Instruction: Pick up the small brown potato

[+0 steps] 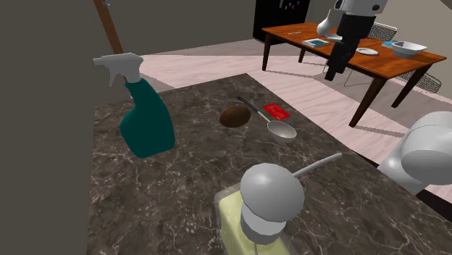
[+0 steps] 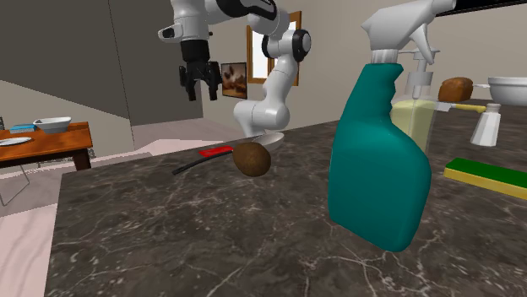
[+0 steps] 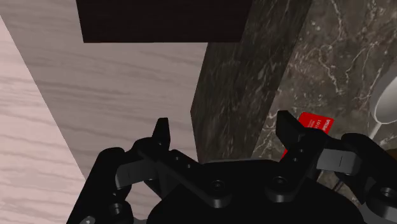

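One potato (image 1: 234, 116) lies on the counter (image 1: 181, 188), not far from its edge, just beside one spoon (image 1: 279, 127) and near one red card (image 1: 276, 111). One spray bottle (image 1: 147, 119) stands apart. The gripper (image 1: 334, 74) hangs high above that edge, fingers spread, holding nothing.

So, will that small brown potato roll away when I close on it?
Probably somewhat: the small rounded brown potato lies loose on the smooth dark marbled countertop, so a glancing touch could roll it. It looks solid, so it is likely stiff enough for a firm pinch.
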Robot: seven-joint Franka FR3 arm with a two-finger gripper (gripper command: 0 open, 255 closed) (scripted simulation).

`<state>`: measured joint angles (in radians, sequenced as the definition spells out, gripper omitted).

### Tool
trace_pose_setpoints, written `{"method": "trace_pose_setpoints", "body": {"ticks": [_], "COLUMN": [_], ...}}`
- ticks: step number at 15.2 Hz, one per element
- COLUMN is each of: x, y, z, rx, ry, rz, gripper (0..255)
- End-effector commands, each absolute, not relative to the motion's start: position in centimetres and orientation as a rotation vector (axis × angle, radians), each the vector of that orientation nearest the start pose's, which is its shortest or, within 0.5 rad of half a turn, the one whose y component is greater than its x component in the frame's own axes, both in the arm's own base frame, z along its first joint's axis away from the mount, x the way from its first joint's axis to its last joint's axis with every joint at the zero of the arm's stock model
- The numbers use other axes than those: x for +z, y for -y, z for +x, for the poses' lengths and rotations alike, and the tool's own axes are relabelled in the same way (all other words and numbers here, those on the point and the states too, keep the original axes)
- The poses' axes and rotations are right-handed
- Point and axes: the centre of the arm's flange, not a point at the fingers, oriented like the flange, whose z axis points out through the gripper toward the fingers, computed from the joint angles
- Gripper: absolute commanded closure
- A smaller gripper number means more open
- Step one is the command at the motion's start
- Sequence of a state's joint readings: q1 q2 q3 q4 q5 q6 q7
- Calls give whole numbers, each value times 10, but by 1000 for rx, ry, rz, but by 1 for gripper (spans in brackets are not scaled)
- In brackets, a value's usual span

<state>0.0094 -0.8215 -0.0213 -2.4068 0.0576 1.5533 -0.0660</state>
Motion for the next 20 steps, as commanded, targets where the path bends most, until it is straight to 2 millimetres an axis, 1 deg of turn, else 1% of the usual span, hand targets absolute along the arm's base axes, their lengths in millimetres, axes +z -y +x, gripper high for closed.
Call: {"method": "trace_pose_setpoints", "body": {"ticks": [1,6,11,16,20], "x": [576,570,563,556,549], "y": [-1,-53,-112,-175,-228], "z": [295,341,378,407,422], "rx": [45,69,92,116,134], "ry": [94,328,561,794,978], "rz": [-3065,-3062,-3041,-3002,-2958], "gripper": [0,0,0,0,0]}}
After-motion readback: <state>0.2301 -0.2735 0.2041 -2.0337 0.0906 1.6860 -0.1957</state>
